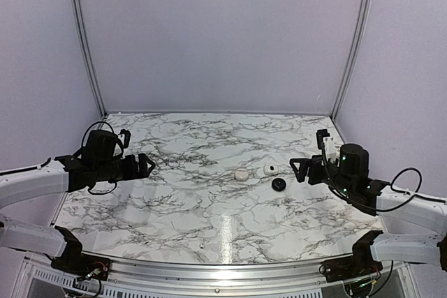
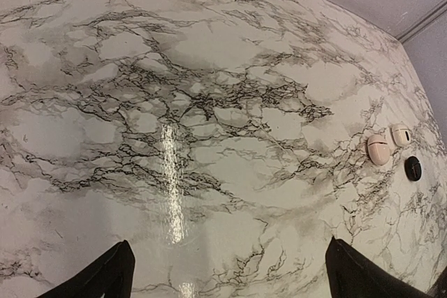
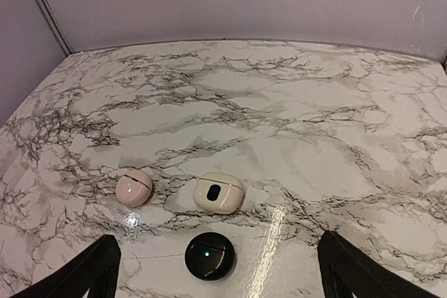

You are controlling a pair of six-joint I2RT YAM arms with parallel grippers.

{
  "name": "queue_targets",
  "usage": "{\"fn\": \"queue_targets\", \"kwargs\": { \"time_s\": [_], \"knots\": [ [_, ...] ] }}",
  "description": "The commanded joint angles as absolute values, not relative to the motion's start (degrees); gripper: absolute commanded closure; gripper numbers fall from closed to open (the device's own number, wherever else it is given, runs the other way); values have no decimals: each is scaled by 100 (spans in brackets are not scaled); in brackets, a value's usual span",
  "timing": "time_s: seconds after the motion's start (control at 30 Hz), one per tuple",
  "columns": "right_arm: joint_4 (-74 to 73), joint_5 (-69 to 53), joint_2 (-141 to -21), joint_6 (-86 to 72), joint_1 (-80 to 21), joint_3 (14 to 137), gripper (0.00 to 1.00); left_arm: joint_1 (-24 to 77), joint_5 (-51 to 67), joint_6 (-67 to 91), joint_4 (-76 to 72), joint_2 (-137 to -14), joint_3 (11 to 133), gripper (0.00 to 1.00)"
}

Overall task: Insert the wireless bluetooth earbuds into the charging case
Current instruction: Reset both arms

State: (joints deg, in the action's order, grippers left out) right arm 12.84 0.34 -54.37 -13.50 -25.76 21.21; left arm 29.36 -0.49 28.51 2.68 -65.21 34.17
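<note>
The charging case (image 1: 241, 174) lay shut on the marble table (image 1: 181, 207), right of its middle. A white squarish piece (image 1: 269, 170) sat between it and the right gripper (image 1: 299, 170), which hovered nearby with its jaws spread wide and empty. A black puck (image 1: 279, 184) lay just beside that piece. The left gripper (image 1: 145, 165), equally spread and empty, hung well apart at the left.
</note>
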Motion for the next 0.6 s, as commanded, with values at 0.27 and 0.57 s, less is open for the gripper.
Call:
{"fn": "queue_targets", "kwargs": {
  "time_s": [0.27,0.57],
  "knots": [
    [1130,233,-5055,-1304,-2559,2327,1,2928,-45,2779,263,-6255,3533,1],
    [917,532,-4707,-1310,-2550,2472,1,2917,-72,2695,341,-5978,3707,1]
  ]
}}
